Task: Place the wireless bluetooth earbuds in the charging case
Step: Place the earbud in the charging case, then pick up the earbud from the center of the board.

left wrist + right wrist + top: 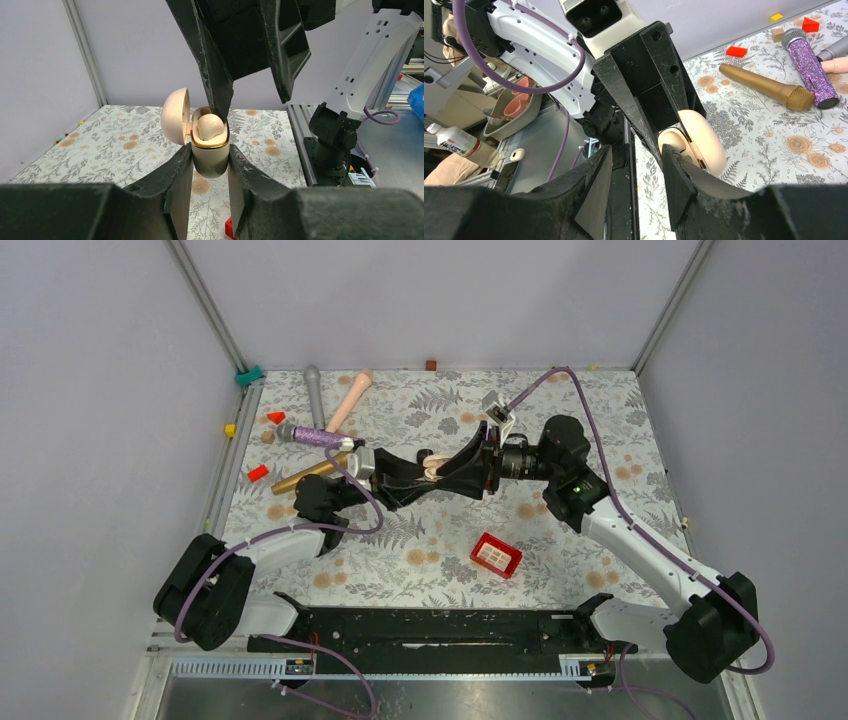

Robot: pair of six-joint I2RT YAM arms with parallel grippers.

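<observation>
As left claw (210,156) clamps the case (210,169) — earbud (209,127) inside — right claw (255,102) hangs above.

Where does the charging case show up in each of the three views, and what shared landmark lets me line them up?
Top external: the charging case sits near the picture's centre, above mid-table.
Left wrist: dead centre, lid open to the left, an earbud inside.
Right wrist: right of centre, showing the lid's cream dome.
Shared landmark: the floral table cover.
</observation>
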